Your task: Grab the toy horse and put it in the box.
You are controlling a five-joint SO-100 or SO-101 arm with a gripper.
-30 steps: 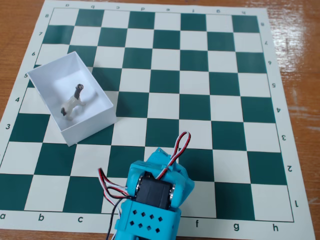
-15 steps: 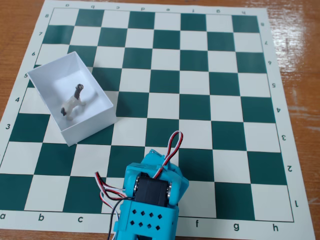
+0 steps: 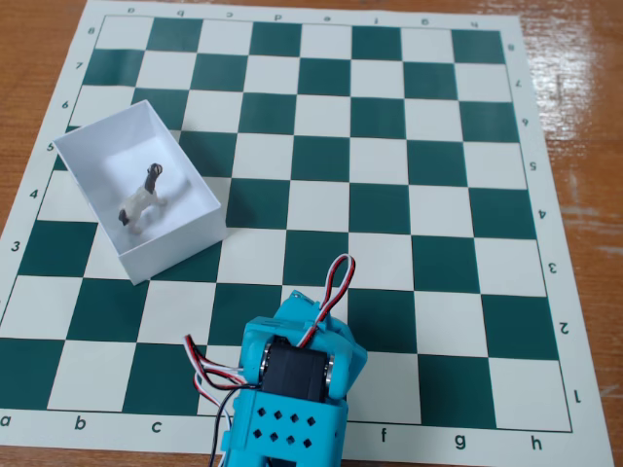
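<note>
The toy horse [image 3: 141,202], a tiny grey-and-white figurine with a dark head, stands inside the box [image 3: 191,241]. The box is a white open-topped paper box, set at an angle on the left side of the chessboard. My blue arm [image 3: 292,379] is folded low at the bottom edge of the fixed view, well away from the box, below it and to its right. Red, white and black wires loop over the arm's top. The housing hides the gripper's fingers, so whether they are open or shut does not show.
A green-and-white chessboard mat [image 3: 389,185] covers most of the wooden table [image 3: 584,88]. Nothing else stands on the board's squares. Bare wood shows along the right and upper left edges.
The arm has drawn back a little toward the bottom edge and slightly left since a second ago. The horse and the box have not moved.
</note>
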